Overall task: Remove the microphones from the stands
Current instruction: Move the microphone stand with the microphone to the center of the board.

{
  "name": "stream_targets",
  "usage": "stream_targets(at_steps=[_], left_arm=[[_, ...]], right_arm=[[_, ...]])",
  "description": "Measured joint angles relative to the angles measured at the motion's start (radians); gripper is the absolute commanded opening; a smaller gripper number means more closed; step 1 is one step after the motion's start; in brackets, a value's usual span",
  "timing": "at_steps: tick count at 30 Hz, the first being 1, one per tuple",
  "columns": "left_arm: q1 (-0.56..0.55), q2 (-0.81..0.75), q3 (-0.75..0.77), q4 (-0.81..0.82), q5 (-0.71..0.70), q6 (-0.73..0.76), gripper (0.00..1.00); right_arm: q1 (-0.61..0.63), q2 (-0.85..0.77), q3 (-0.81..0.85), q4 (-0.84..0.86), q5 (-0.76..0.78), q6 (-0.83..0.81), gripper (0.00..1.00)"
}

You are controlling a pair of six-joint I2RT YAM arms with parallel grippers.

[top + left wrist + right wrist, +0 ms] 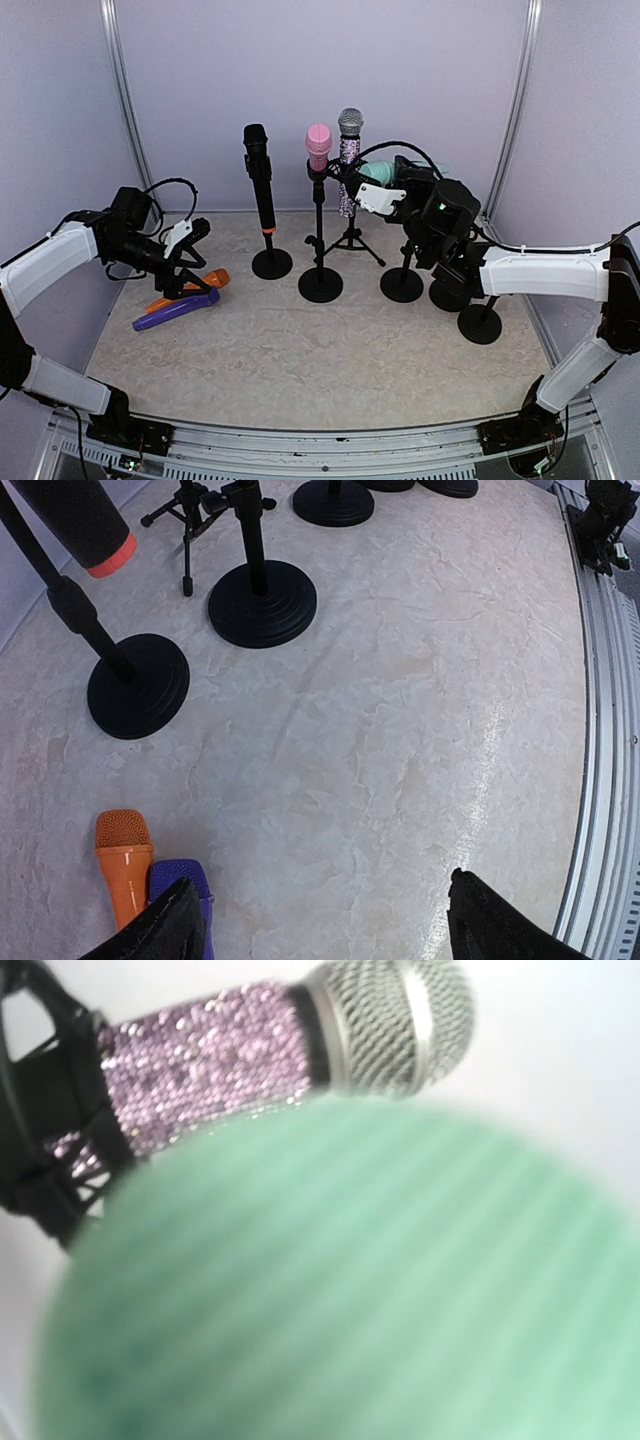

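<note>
Six microphones, you count. Three are upright: one black microphone (pixel 258 170), one pink microphone (pixel 318 145), and one glitter microphone (pixel 349 165) with a silver grille. One mint-green microphone (pixel 378 172) is tilted nearly level. Two lie side by side on the surface (pixel 300 370), at its left: one orange microphone (pixel 123 855) and one purple microphone (pixel 175 312).

Six stands: five round-base stands (pixel 320 284) and one tripod stand (pixel 352 240), the tripod under the glitter microphone. The right arm hides the poles of the three right-hand bases, so you cannot tell which of them carries the green one.

Two grippers:
- Right gripper (pixel 385 195): at the mint-green microphone, which is up at the back right, just beside the glitter one. Its wrist view is filled by a green blur and shows no jaws, so you cannot tell how wide they stand or whether they bear on the body.
- Left gripper (pixel 320 900): jaws wide, nothing between them, hanging over the heads of the orange and purple pair.

Step in hand, as you would judge it: taking hold of the green microphone.

Next move calls for a confirmed grip, then a draw along the microphone's own axis out of its holder. Keep clear of the glitter neighbour and do not drag the stand over.
</note>
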Motion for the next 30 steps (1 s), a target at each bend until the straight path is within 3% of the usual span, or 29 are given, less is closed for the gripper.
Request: stream_targets(at_steps=[10,18,30], left_arm=[[0.000,0.000,0.000,-0.003,0.000,0.001,0.82],[0.000,-0.008,0.000,-0.006,0.000,0.000,0.82],[0.000,-0.019,0.000,-0.006,0.002,0.000,0.82]], right_arm=[[0.060,-0.009,0.003,-0.011,0.019,-0.028,0.18],[0.201,-0.068,-0.031,-0.023,0.049,-0.026,0.04],[0.394,-0.005,-0.014,0.047,0.083,-0.037,0.00]])
